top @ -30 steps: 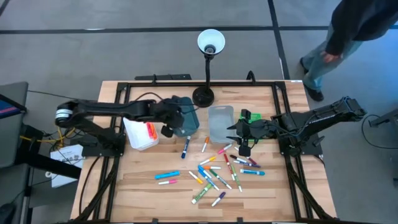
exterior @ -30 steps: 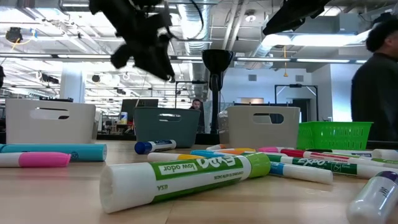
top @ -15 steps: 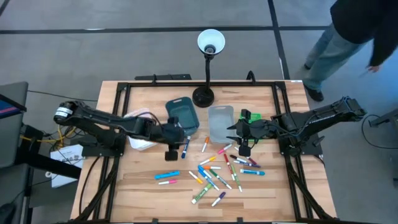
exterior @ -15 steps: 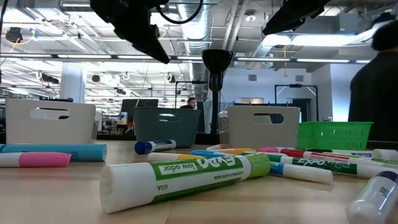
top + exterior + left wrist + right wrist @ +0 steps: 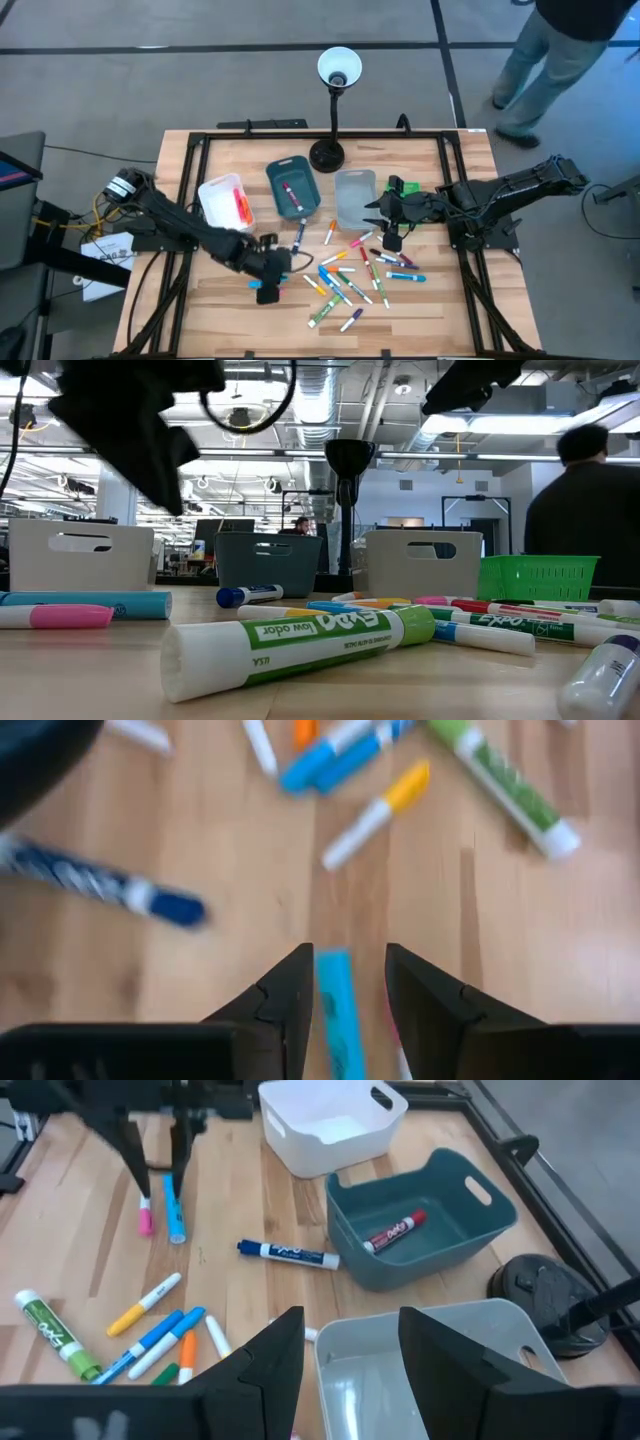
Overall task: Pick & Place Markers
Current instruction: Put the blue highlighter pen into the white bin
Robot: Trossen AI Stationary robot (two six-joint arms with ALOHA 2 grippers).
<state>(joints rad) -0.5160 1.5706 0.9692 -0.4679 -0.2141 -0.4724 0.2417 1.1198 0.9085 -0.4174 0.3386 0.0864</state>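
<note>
Many coloured markers [image 5: 352, 275] lie loose on the wooden table right of centre. A cyan marker [image 5: 270, 281] and a pink one [image 5: 268, 293] lie apart at the near left. My left gripper [image 5: 268, 288] hangs open over the cyan marker [image 5: 338, 1012], one finger on each side of it, pointing down. The right wrist view shows its fingers [image 5: 135, 1175] above the marker [image 5: 175, 1215]. My right gripper [image 5: 384, 226] is open and empty, held over the clear bin [image 5: 420, 1360]. A red marker [image 5: 393, 1233] lies in the teal bin [image 5: 292, 188].
A white bin [image 5: 225, 205] holding an orange-red marker, the teal bin and a clear bin [image 5: 354, 197] stand in a row at the back. A green basket [image 5: 403, 187] stands to the right of the clear bin, and a lamp base [image 5: 327, 155] behind them. A blue marker [image 5: 298, 238] lies near the bins. A person walks past the far right.
My left gripper has gone from over the teal bin toward the table's near edge and down, and now hangs over the cyan marker. The person at the far right has walked on.
</note>
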